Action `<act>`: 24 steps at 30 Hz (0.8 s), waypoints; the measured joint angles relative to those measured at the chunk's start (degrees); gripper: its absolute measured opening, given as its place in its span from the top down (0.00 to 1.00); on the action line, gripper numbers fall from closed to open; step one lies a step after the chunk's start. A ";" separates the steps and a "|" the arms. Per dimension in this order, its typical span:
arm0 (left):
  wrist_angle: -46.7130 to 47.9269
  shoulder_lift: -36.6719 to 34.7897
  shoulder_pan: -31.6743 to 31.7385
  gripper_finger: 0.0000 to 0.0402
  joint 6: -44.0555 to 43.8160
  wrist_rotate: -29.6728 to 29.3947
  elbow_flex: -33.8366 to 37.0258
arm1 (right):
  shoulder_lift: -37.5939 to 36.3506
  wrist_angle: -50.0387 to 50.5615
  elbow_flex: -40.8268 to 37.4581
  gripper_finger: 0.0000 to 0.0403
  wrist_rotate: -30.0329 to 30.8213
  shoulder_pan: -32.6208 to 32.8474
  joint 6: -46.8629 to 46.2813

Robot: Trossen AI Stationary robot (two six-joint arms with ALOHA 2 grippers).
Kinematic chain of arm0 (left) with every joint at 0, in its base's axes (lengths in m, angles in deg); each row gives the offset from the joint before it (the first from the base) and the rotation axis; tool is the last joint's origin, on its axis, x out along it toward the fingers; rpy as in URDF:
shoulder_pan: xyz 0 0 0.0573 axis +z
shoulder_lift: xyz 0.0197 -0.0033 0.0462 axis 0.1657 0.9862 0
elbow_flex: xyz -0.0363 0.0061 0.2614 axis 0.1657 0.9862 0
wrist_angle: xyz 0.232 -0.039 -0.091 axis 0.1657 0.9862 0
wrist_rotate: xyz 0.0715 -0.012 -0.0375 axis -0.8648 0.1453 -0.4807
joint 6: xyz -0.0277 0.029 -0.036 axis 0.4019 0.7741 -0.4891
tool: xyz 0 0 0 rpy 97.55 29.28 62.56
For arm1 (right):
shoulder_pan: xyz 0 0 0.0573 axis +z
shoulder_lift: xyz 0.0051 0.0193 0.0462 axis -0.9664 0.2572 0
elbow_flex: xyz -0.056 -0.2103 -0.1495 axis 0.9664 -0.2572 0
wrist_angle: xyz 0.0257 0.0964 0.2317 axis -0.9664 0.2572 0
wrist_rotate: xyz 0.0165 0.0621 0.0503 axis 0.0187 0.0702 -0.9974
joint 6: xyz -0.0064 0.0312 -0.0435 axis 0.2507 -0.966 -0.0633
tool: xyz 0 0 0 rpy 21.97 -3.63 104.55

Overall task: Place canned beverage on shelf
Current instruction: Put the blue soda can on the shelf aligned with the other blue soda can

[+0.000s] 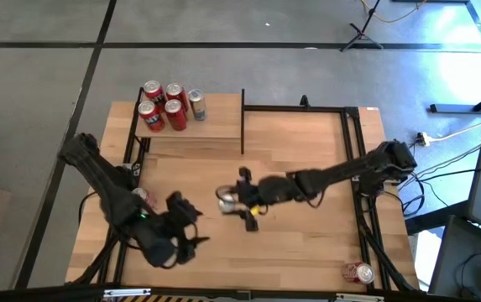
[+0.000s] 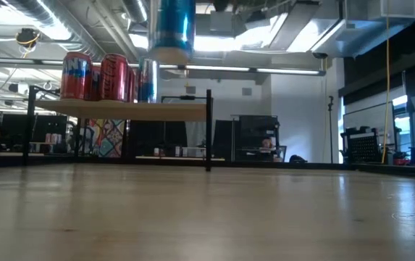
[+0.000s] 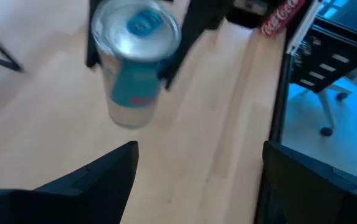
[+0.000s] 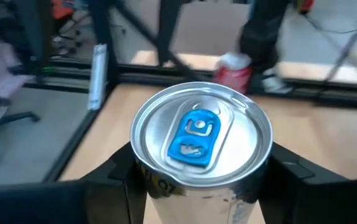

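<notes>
Right hand [image 1: 233, 200] at frame centre grips the silver-blue can [image 1: 226, 198], lifted off the table [image 1: 307, 168]. Left hand [image 1: 191, 228], lower left, open and empty. Shelf [image 1: 215, 113] upper left carries five cans [image 1: 169, 105].

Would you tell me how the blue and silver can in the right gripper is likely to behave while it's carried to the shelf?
The can looks rigid and smooth, so it may slip in the right gripper. Its tab appears unopened; probably full and heavy for its size. Tall and narrow, it could tip when set on the shelf.
</notes>
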State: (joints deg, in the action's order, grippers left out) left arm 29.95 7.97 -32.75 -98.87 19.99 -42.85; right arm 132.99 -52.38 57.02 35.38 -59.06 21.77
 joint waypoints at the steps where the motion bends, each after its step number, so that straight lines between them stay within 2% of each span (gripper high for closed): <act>1: 1.23 -1.27 -0.16 0.17 -0.01 -0.72 0.00 | 0.00 2.94 2.35 0.49 -0.22 -1.06 1.09; 6: 7.56 -7.00 -1.03 0.17 0.14 -2.48 -0.02 | 1.16 7.99 11.69 0.49 -0.71 -6.49 5.97; 10: 13.18 -11.20 -1.15 0.17 0.06 -4.06 -0.02 | 1.02 6.94 15.77 0.49 -0.72 -12.13 5.57; 14: 17.00 -15.27 -1.31 0.17 1.17 -6.96 -0.02 | 1.05 7.24 17.27 0.49 -0.64 -17.24 3.64; 24: 18.00 -22.52 -1.31 0.17 6.01 -9.63 -0.01 | 1.11 5.79 17.34 0.49 -0.03 -25.26 2.08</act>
State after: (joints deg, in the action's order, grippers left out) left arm 47.94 -14.56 -34.06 -92.86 10.36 -42.86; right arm 134.10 -46.59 74.36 35.35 -84.32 23.85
